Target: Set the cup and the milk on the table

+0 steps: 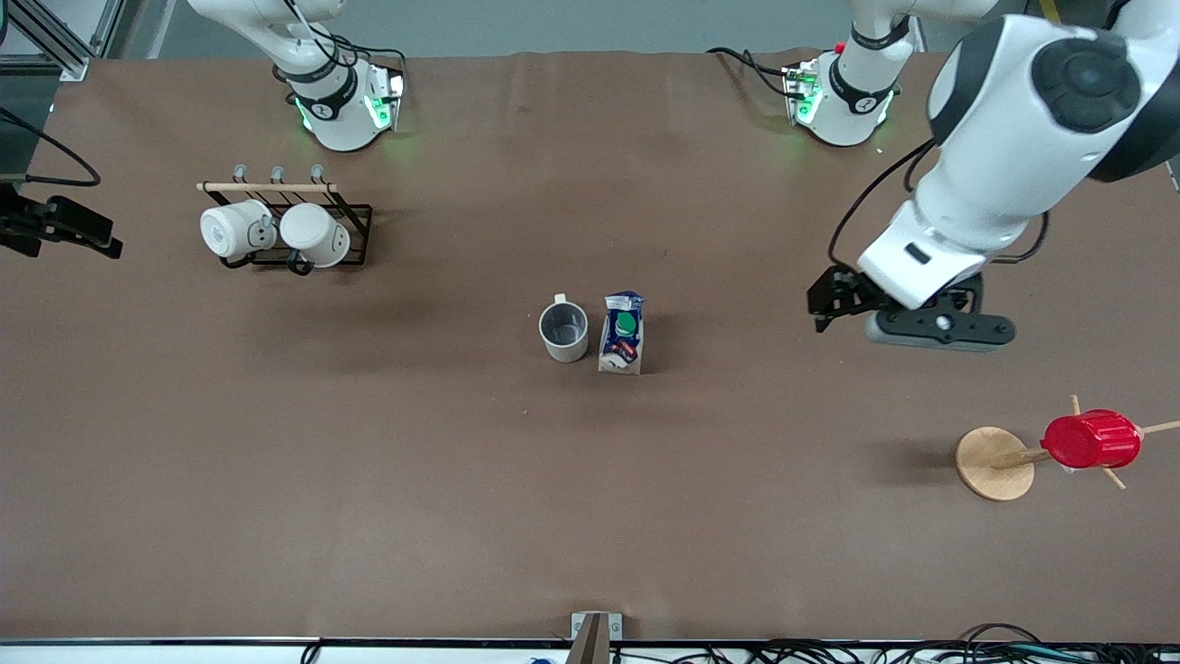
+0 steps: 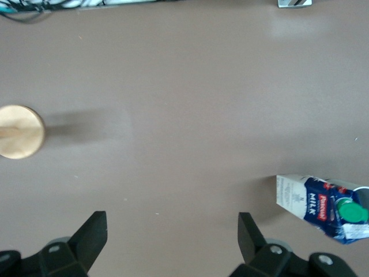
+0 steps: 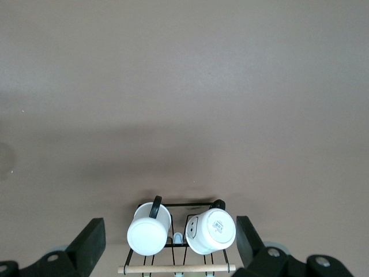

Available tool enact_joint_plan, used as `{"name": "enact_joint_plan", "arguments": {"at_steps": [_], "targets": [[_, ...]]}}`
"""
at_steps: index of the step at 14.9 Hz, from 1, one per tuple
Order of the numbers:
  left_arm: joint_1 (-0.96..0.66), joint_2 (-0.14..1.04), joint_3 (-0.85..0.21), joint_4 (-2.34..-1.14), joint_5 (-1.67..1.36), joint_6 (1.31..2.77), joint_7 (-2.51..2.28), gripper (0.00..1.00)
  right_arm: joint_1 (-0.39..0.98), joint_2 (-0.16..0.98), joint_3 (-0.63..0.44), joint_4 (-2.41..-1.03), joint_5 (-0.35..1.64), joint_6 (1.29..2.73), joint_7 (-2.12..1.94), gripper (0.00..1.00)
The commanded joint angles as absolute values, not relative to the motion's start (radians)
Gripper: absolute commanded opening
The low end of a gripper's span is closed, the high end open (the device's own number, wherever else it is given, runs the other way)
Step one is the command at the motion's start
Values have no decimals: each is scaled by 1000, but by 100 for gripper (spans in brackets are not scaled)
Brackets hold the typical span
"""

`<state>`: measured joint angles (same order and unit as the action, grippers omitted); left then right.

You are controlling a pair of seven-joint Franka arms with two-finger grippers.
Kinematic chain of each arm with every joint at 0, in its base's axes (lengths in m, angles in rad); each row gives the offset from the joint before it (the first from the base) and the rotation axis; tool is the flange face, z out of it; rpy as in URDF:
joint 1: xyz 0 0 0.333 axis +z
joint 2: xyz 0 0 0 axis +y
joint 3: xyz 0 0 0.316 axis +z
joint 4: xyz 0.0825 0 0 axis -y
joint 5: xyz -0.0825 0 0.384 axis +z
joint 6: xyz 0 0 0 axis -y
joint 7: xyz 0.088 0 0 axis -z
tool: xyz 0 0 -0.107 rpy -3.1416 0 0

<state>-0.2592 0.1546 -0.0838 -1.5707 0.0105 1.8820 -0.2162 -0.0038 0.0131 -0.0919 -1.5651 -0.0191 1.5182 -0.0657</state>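
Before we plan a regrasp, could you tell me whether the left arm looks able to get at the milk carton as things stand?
Probably yes: the left gripper hangs open over bare table, with nothing between it and the milk; only the cup stands close beside the carton.

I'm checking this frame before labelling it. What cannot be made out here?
- Cup: its lettering does not show in the front view; the left wrist view's edge cuts it off.
- Milk: small print too small in the front view; partly cut off in the left wrist view.
- Right end effector: the front view's edge cuts off its arm.
- Left end effector: partly covered by its own arm.
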Motion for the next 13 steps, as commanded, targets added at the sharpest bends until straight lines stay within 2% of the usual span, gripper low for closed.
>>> {"name": "enact_joint_plan", "arguments": {"at_steps": [1, 6, 13], "targets": [[-232, 92, -87, -1592, 9, 1852, -175, 100, -17, 5, -86, -1577, 2, 1523, -75, 100], [-187, -6, -84, -1604, -2, 1757, -138, 100, -15, -12, -84, -1571, 3, 1509, -61, 100], [-173, 8, -77, -1568, -2, 1715, -130, 100, -15, -12, -86, -1571, 25, 1513, -63, 100]]}}
